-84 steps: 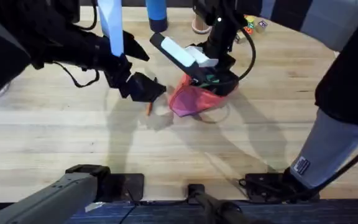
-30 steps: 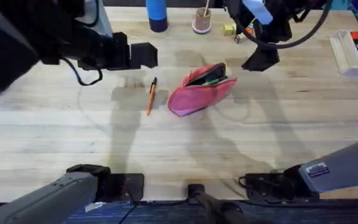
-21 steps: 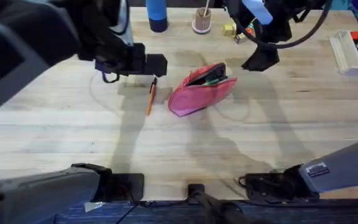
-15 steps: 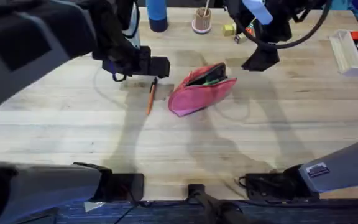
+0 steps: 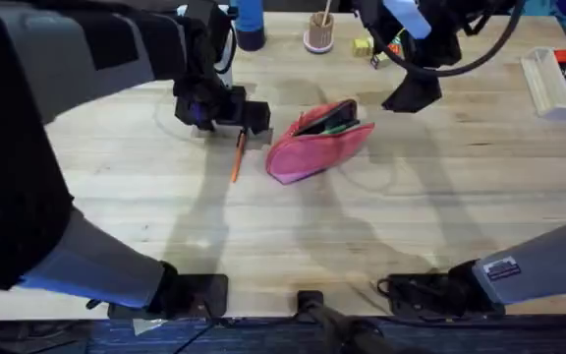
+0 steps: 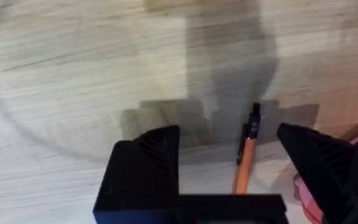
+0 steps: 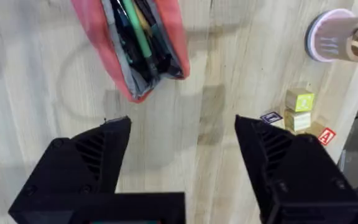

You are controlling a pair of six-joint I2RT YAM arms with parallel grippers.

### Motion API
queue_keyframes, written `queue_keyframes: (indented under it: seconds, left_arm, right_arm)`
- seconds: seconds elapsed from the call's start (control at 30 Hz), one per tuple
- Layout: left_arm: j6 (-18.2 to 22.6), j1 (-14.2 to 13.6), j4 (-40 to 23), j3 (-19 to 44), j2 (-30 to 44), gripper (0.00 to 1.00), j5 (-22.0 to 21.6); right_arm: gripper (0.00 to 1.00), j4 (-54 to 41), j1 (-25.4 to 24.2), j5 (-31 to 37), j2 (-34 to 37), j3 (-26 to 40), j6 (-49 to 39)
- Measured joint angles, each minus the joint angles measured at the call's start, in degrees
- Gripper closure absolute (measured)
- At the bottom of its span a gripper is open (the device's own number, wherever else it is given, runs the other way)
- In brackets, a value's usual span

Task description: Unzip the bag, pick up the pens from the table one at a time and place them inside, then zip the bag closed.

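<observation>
Pink-red fabric bag (image 5: 317, 141) lies near the middle of the light plank worktop (image 5: 293, 236), tilted, its zipper mouth gaping along the top edge. Green pen (image 7: 135, 31) sits inside the dark lining among other dark items, seen plainly from the right wrist camera; the overhead view shows a green sliver (image 5: 334, 126) in the same opening. Orange pen (image 5: 237, 153) with black cap lies flat on the bare wood just beside the bag on its left, not touching it, cap end pointing toward the far edge of the worktop. Left claw (image 5: 230, 111) hangs low directly over the pen's cap end, the arm reaching in large and dark from the left. In the left wrist view the two black fingers stand wide apart with the orange pen (image 6: 247, 152) on the wood between them, nearer one finger than the other; nothing gripped, and whether the fingertips touch the wood cannot be told. Right claw (image 5: 413, 95) is raised well apart from the bag, toward the far right; its fingers are spread wide and hold nothing, and its wrist camera looks down on the bag's open end (image 7: 138, 50). Beyond the bag: a blue cylinder (image 5: 248, 22), a small pink cup (image 5: 318, 32), and small lettered blocks (image 7: 300, 112).
</observation>
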Motion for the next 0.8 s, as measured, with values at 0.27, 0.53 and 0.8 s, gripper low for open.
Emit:
queue_keyframes:
  seconds: [0.27, 0.53, 0.8]
  left_arm:
    - [-0.02, -1.90, -1.10, 0.87, 1.10, 0.006, -3.41]
    - [-0.41, -4.20, -1.03, 0.98, 1.29, 0.201, -5.29]
    - [-0.42, -5.35, -0.70, 1.08, 1.35, 0.598, -4.36]
  right_arm:
    - [0.005, -0.02, 0.00, 0.00, 0.00, -0.01, 0.00]
    - [0.005, -0.02, 0.00, 0.00, 0.00, 0.00, 0.00]
    - [0.005, -0.02, 0.00, 0.00, -0.01, -0.01, 0.00]
